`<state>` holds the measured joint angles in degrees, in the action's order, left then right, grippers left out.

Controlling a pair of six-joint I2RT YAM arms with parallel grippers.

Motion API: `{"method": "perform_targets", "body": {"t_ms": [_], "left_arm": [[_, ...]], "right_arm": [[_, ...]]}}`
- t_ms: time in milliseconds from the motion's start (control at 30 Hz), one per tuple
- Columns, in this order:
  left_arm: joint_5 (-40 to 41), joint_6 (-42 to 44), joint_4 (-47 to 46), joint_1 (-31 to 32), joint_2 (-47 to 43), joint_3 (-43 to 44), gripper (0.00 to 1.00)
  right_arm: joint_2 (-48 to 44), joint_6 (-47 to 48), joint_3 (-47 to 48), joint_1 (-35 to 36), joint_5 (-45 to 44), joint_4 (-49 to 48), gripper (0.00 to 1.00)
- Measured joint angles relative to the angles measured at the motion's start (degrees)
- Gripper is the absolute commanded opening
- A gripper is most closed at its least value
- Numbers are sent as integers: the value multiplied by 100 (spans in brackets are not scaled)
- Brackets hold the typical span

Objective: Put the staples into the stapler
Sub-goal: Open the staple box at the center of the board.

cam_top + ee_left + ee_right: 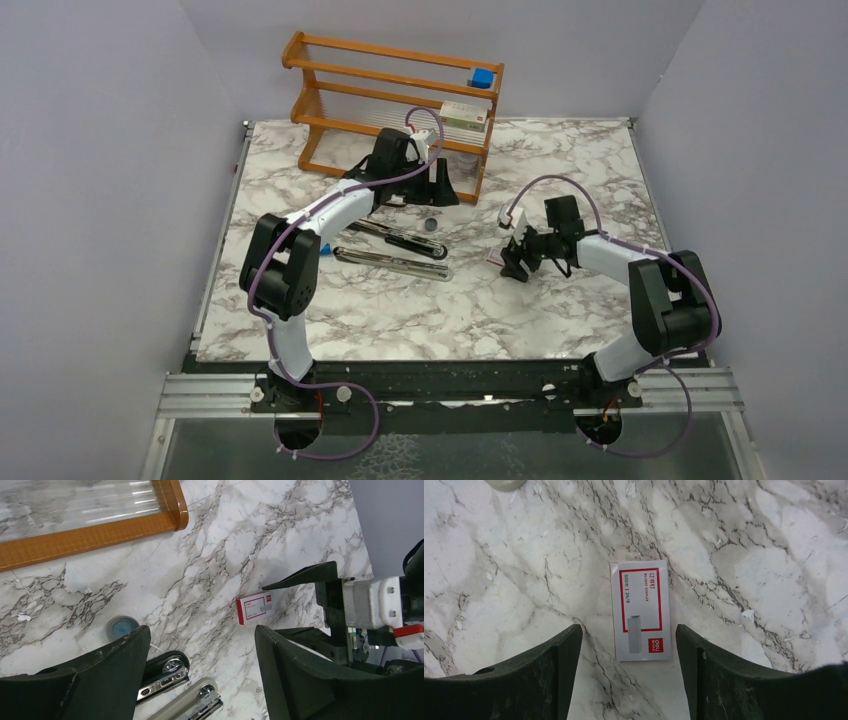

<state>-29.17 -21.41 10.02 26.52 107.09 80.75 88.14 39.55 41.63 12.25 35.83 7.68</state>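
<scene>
Two long staplers lie open in mid-table side by side, one black, one pale, each with a silver channel. Their ends show in the left wrist view [165,672], below my left gripper. My left gripper [440,190] hangs open and empty at the back near the rack, its fingertips [135,645] wide apart. My right gripper [515,262] is open and empty, low over the red-and-white staple box [640,610], which lies flat between its fingers [564,655]. The box also shows in the left wrist view [256,608]. No loose staples are in view.
A wooden rack [400,85] stands at the back, holding a blue block [482,77] and a small carton [465,117]. A small round blue cap [121,627] lies on the marble near the staplers. Grey walls close in both sides.
</scene>
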Motion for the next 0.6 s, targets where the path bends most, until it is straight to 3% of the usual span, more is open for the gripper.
{"method": "perform_targets", "body": {"t_ms": [167, 367, 600], "left_arm": [[0, 2, 0, 0, 0, 0, 79], [-2, 2, 0, 0, 0, 0, 79], [-133, -118, -127, 0, 0, -111, 76]], "right_arm": [[243, 170, 66, -37, -142, 109, 69], [389, 365, 264, -48, -306, 254, 55], [501, 424, 374, -61, -310, 295, 48]]}}
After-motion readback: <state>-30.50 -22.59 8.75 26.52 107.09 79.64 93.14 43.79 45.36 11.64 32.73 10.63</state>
